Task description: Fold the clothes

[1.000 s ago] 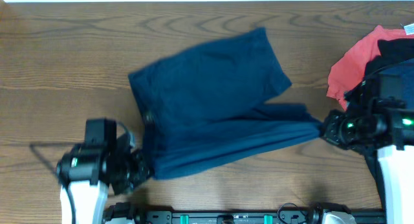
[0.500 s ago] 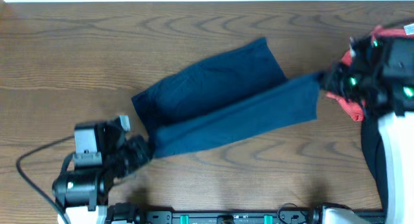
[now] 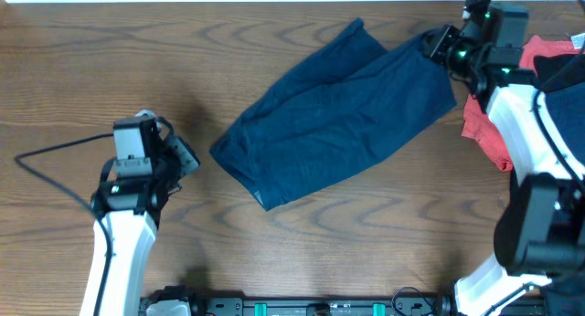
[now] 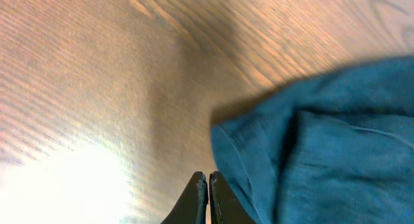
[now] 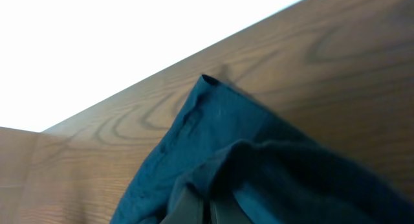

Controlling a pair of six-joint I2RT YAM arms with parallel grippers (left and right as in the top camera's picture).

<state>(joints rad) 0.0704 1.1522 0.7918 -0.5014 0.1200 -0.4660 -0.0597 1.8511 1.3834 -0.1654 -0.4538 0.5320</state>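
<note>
Since 0.5 s ago: right fingers (image 3: 438, 45) have carried the near leg of the shorts (image 3: 338, 124) up toward far-right and over the other leg, so garment is now doubled lengthwise. Left fingers (image 3: 186, 157) have let go of the waistband corner and backed off to the left. Now, ovhd cam: shorts form one diagonal band, w/ near-left end about mid-desk and far-right end held up off desk close to far edge. Top layer roughly covers bottom layer; a strip of the lower leg shows along the far side, ending in a pointed corner. Right fingers sit at far-right end of the band, clamped on the leg end. Right wrist cam: fabric (image 5: 259, 166) bunched over and around the fingers (image 5: 189, 210), pinched tight, rest of the cloth running away toward near-left. Left fingers are near the near-left end of the shorts but apart from it, a gap of bare desk btwn. Left wrist cam: the two tips (image 4: 199, 191) pressed together, nothing btwn them. Folded edge of shorts (image 4: 310, 140) lies just right of the tips; contact not evident. Coral-red shirt (image 3: 484, 124) at right edge of desk, beside right arm, black garment (image 3: 559, 74) on top of it. Shirt is near far-right end of shorts; can't tell if they touch.
</note>
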